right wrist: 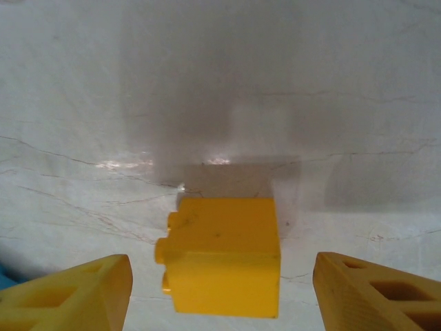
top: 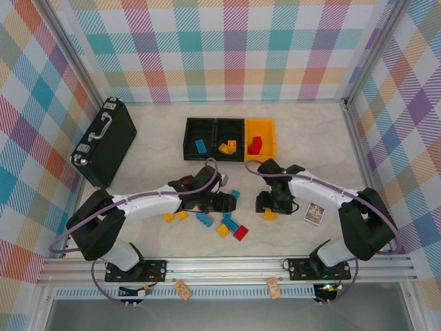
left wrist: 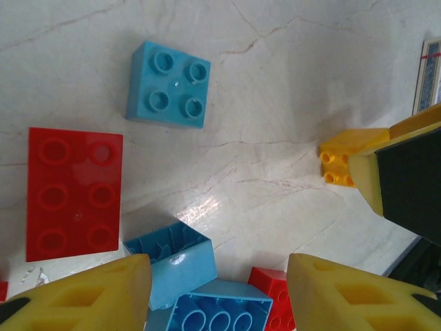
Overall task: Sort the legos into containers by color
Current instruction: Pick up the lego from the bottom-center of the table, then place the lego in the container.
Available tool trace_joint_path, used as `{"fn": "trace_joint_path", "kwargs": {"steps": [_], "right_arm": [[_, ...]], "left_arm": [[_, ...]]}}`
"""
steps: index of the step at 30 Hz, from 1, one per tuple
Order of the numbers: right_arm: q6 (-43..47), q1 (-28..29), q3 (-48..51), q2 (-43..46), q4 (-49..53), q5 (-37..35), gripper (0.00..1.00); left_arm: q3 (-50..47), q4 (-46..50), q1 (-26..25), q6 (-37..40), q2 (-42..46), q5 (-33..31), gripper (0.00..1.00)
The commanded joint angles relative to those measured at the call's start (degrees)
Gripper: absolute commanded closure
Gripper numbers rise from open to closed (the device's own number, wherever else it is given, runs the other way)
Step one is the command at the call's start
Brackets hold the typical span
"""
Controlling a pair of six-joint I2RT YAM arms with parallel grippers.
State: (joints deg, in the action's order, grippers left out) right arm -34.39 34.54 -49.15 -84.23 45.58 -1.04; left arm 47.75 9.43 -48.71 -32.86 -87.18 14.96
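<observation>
**Risk: mixed-colour grab on the left, brick twist on the right, arms crowded**

Top view: the containers sit at the back of the counter, well apart from both tools. Blue is in the left black bin, yellow in the middle black one and red in the yellow-orange one. Bin colour doesn't match brick colour, so you could drop a yellow into the orange bin by reflex. The left tool and right tool work near each other over the loose legos. A wide swing on lift could clip the other arm.

Left wrist: the left tool is released, jaws apart, low over the pile. Two blue bricks and a red brick crowd the gap between its pads. Close here and you likely pinch mixed colours or squirt one out sideways.

Right wrist: the right tool is released, straddling one yellow brick on the counter with a gap either side. The brick lies on its side, studs toward one pad, and uneven contact could twist it loose.
</observation>
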Motion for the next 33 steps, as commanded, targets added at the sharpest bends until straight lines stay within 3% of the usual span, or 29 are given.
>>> {"fn": "trace_joint_path", "kwargs": {"steps": [1, 10, 16, 25, 33], "right_arm": [[-2.1, 0.4, 0.6, -1.2, -1.4, 0.1, 0.32], [-1.4, 1.1, -0.1, -3.9, -2.8, 0.1, 0.45], [-0.9, 1.5, -1.4, -3.5, -2.2, -0.7, 0.65], [4.1, 0.9, -14.1, -4.8, -0.4, -4.0, 0.66], [9.2, -1.3, -33.4, -15.4, -0.8, -3.2, 0.66]], "left_arm": [[1.1, -0.6, -0.9, 0.8, -0.9, -0.3, 0.46], [0.9, -1.0, -1.3, -0.2, -1.9, -1.9, 0.46], [0.6, -1.3, -1.3, -0.9, -1.5, -3.2, 0.46], [-2.3, -0.1, -1.3, -4.6, 1.9, -12.1, 0.46], [-4.9, 1.2, -0.5, -7.0, 7.8, -17.0, 0.45]]}}
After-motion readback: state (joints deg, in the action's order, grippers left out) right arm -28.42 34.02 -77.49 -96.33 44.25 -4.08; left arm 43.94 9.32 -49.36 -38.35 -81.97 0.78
